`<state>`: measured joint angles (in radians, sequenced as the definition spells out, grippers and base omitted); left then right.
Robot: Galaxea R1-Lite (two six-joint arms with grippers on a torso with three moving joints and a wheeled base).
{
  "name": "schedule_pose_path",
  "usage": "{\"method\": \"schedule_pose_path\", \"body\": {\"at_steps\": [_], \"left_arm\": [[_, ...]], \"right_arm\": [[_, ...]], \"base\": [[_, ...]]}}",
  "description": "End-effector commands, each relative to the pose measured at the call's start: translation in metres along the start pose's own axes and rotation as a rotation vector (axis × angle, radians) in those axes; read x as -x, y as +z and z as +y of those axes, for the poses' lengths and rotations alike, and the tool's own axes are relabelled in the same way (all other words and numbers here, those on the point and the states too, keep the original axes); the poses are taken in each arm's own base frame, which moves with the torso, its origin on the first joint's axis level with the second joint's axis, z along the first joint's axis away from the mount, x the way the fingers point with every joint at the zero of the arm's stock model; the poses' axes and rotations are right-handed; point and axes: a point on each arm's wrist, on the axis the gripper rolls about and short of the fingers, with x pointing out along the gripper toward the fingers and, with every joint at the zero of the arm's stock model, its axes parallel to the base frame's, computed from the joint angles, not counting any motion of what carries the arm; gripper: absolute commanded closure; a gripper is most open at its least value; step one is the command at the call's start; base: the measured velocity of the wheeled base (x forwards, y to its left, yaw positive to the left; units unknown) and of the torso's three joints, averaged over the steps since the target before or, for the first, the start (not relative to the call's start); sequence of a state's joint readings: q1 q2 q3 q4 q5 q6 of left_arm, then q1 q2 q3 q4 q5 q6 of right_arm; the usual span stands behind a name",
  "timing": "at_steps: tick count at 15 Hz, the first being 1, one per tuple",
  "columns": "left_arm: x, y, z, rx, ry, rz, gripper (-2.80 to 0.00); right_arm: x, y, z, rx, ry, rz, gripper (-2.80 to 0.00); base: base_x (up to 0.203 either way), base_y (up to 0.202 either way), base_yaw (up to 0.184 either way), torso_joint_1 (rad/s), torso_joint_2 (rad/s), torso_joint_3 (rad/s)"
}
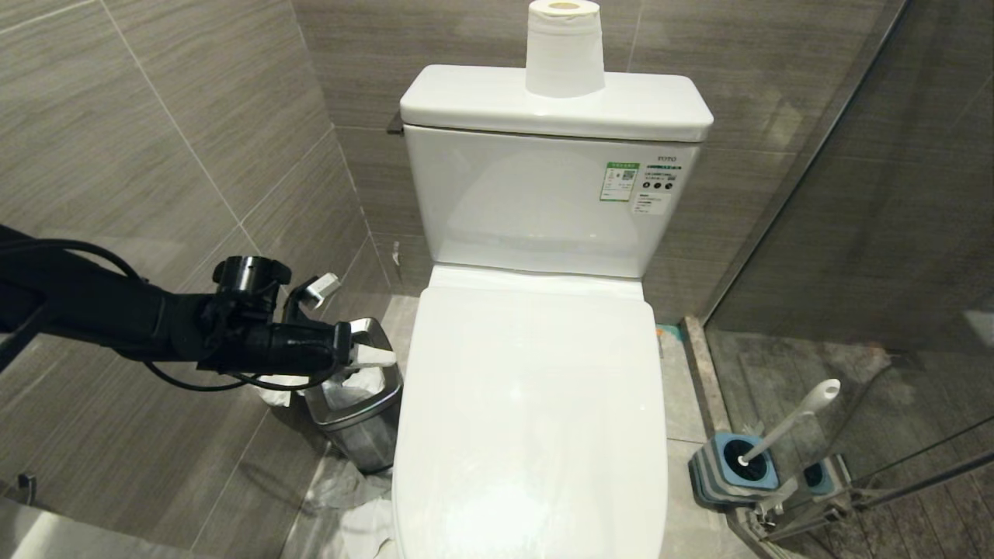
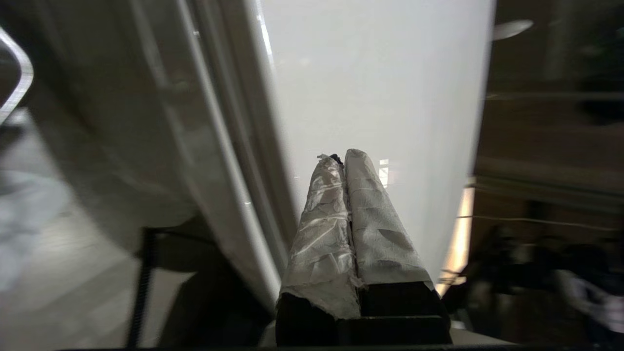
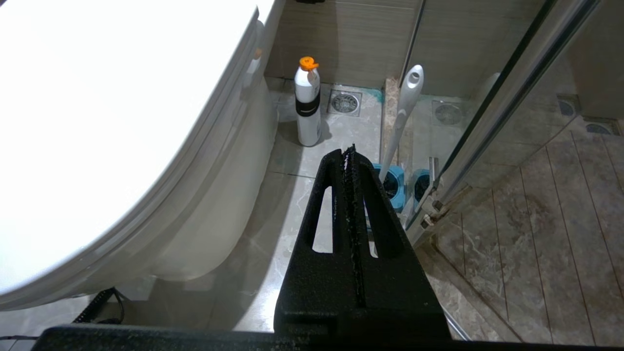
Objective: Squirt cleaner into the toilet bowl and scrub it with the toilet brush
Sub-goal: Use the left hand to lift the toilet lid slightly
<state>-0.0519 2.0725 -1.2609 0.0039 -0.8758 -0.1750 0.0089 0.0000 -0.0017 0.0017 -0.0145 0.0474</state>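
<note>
The white toilet bowl (image 1: 536, 404) stands in the middle with its lid down, so the basin is hidden. My left gripper (image 1: 384, 357) reaches in from the left, level with the lid's left edge. It is shut and empty, its fingers (image 2: 375, 229) wrapped in white paper, tips (image 2: 343, 156) close to the lid (image 2: 380, 87). The toilet brush (image 1: 792, 419) leans in its grey-and-blue holder (image 1: 734, 466) on the floor to the right. My right gripper (image 3: 348, 151) hangs shut over the floor beside the toilet bowl (image 3: 97, 122), near the toilet brush (image 3: 402, 117).
A steel waste bin (image 1: 361, 419) with a plastic liner sits under the left arm. A white bottle with an orange cap (image 3: 308, 105) stands behind the holder (image 3: 395, 183). A glass shower partition (image 1: 854, 233) closes off the right side. A paper roll (image 1: 564, 50) tops the cistern.
</note>
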Motion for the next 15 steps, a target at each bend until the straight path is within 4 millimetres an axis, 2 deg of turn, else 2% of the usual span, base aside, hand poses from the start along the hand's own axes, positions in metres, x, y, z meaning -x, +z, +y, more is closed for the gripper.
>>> {"method": "schedule_pose_path", "body": {"at_steps": [1,3,6,9,15], "left_arm": [[0.002,-0.007,0.019,0.111,-0.093,0.023,0.00],[0.005,-0.012,0.022,0.165,-0.153,0.037,0.00],[0.011,-0.017,0.038,0.228,-0.204,0.042,0.00],[0.017,-0.022,0.046,0.251,-0.345,0.053,0.00],[0.013,-0.029,0.059,0.244,-0.371,0.048,0.00]], "right_arm": [[0.000,0.000,0.000,0.000,0.000,0.002,0.00],[0.000,0.000,0.000,0.000,-0.001,0.002,0.00],[0.000,0.000,0.000,0.000,0.000,0.002,0.00],[0.000,0.000,0.000,0.000,0.001,0.002,0.00],[0.000,0.000,0.000,0.000,0.001,0.002,0.00]], "base": [[0.000,0.000,0.000,0.000,0.00,0.000],[0.000,0.000,0.000,0.000,0.00,0.000],[0.000,0.000,0.000,0.000,0.00,0.000],[0.000,0.000,0.000,0.000,0.00,0.000],[0.000,0.000,0.000,0.000,0.00,0.000]]}}
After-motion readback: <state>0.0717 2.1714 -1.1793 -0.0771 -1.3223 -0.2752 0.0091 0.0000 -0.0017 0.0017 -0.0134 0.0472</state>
